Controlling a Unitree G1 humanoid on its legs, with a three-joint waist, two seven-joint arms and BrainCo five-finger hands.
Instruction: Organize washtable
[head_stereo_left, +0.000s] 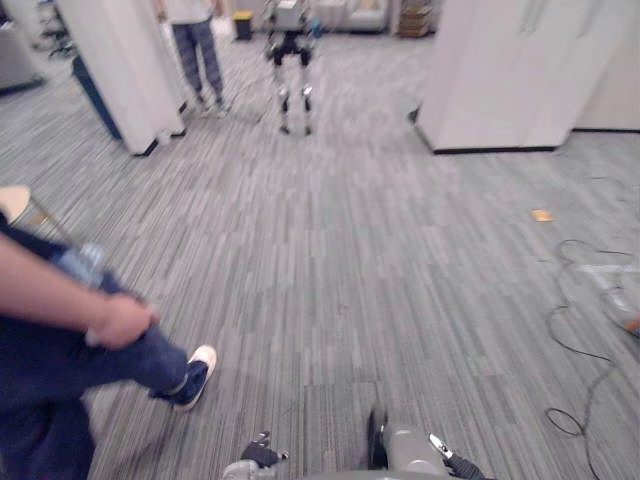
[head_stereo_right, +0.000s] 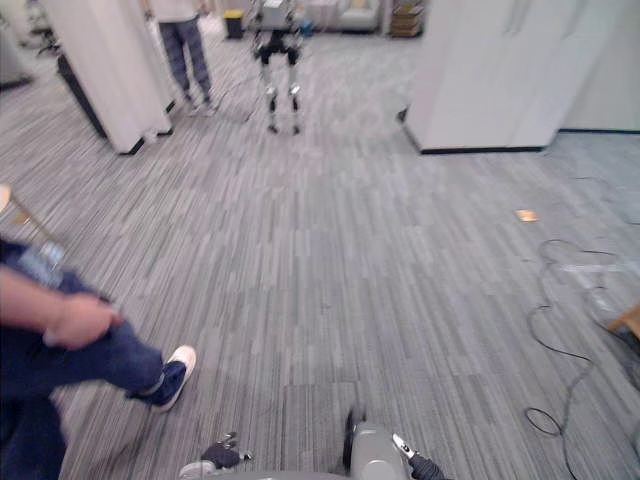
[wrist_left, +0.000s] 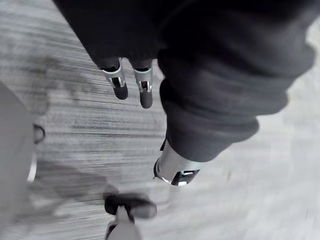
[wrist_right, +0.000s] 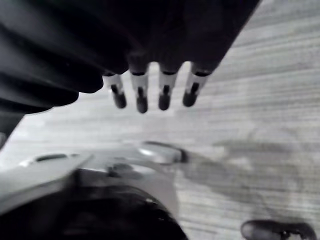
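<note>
Left hand (wrist_left: 119, 83) hangs with fingers (wrist_left: 145, 93) loose and straight, nothing in it. Right hand (wrist_right: 141, 94), same story: fingers in a relaxed row, empty, above the grey striped carpet floor (head_stereo_left: 350, 270). Where the washtable is, I cannot tell. On the left walks a person in dark blue trousers (head_stereo_left: 60, 360), one hand (head_stereo_left: 122, 320) by the thigh, blue white-soled shoe (head_stereo_left: 194, 377) stretched out. Far off, a second humanoid robot (head_stereo_left: 291, 60) stands beside another person (head_stereo_left: 198, 45), between a white pillar (head_stereo_left: 120, 70) and a white cabinet block (head_stereo_left: 520, 70).
</note>
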